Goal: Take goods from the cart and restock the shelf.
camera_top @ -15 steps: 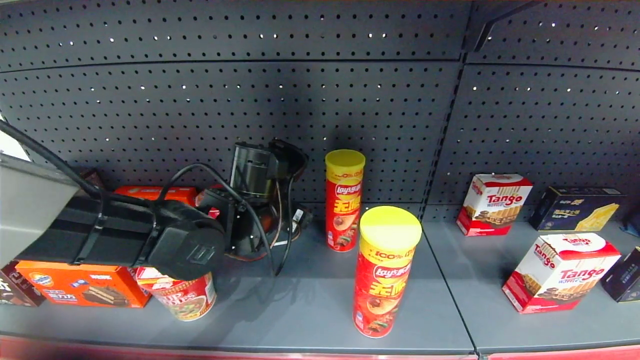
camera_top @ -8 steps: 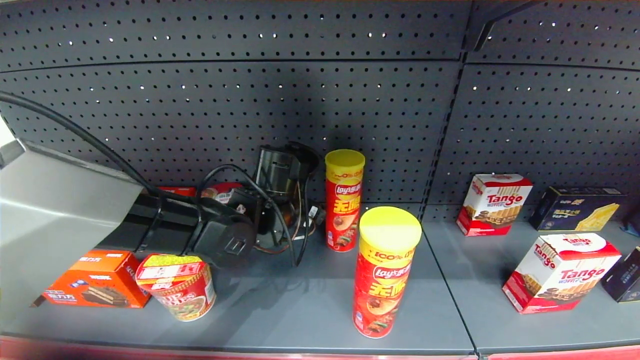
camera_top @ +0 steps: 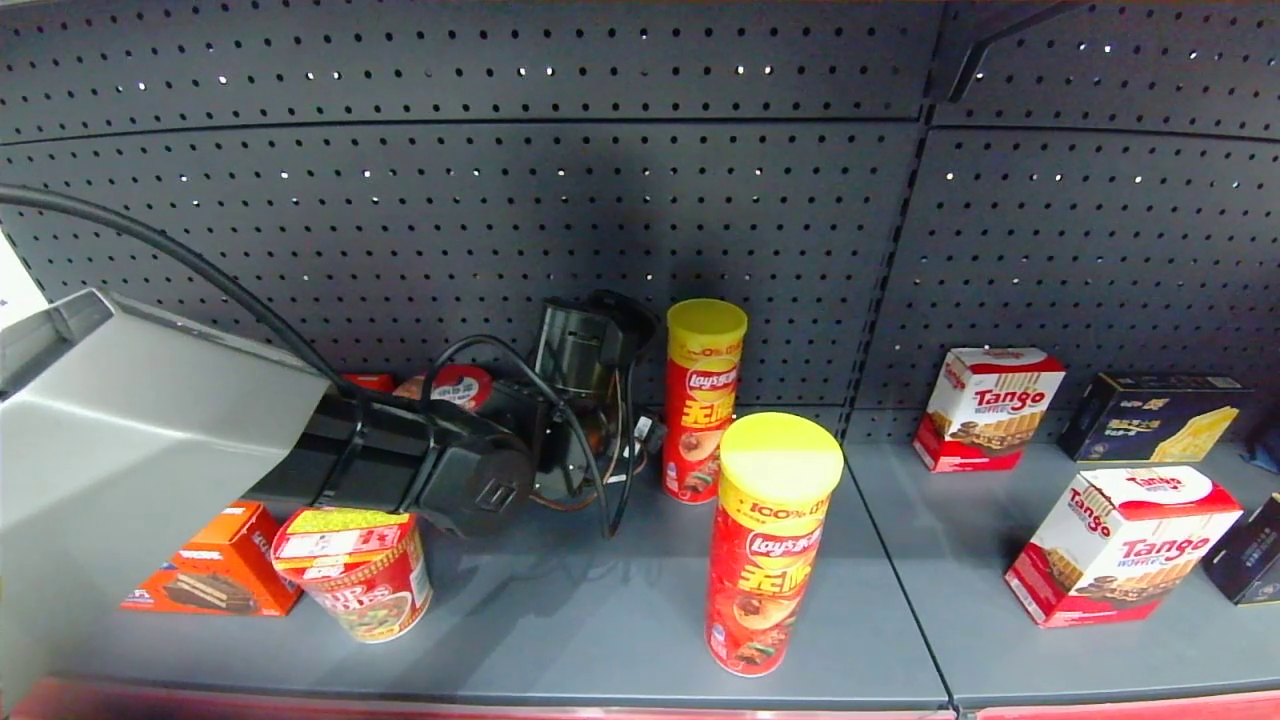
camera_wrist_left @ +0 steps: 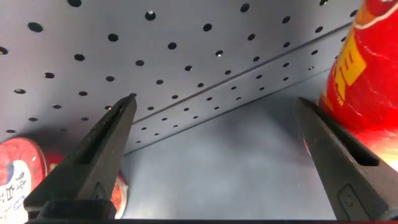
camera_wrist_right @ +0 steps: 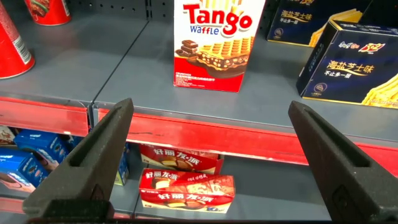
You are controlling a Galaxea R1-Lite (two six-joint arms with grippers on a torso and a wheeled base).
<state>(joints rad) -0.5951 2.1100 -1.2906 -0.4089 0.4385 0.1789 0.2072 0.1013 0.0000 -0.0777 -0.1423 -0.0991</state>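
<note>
Seeing our left gripper (camera_wrist_left: 216, 102) wide open and empty, we judge the chip can (camera_wrist_left: 367, 74) beside it shelved, more goods probably left.

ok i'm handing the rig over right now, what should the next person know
Left gripper: open, empty, deep at the back of the shelf, beside the rear chip can.
Right gripper: open, empty, in front of the shelf edge, facing a wafer box.
On the shelf: rear chip can and front chip can upright, noodle cup, orange box.
Done: those goods stand in place.
Left: probably back the left gripper out and fetch the next item from the cart.
</note>
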